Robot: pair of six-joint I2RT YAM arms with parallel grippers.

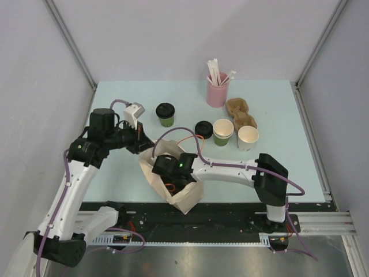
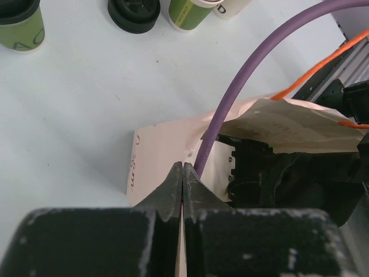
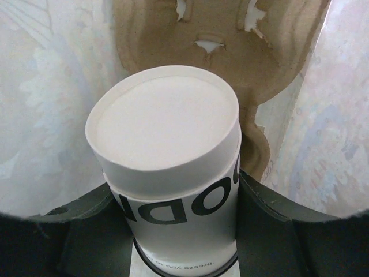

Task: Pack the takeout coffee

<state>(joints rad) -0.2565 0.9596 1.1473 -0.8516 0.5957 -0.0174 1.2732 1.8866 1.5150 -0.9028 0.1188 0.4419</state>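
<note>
Right, status as we see it. The left tool (image 2: pixel 183 173) is fully closed, pinching the edge of the paper bag (image 2: pixel 158 144) at its mouth, and we see nothing else in it. A purple cable (image 2: pixel 253 69) runs just right of its tip.

The right tool (image 3: pixel 176 190) is inside the bag. It is partly open, with its fingers (image 3: pixel 81 231) pressed against both sides of the white cup (image 3: pixel 167 121), so we read that as a grip. The cup's flat base points away from the tool, the dark lettering faces us, and a black ring shows at the end nearest the tool. Just ahead of the cup, a cardboard tray (image 3: pixel 190 34) lies against the bag's inner wall.

The green cup (image 1: pixel 165 114), with its black lid on, stands upright on the tabletop (image 1: pixel 115 98), outside the bag, ahead of the left tool and well apart from it. A loose black lid (image 1: pixel 203 128) lies further to that tool's right, near the bag's mouth. Just past it stand an open green cup (image 1: pixel 223 131) and an open white cup (image 1: pixel 248 137), neither touched by a tool.
</note>
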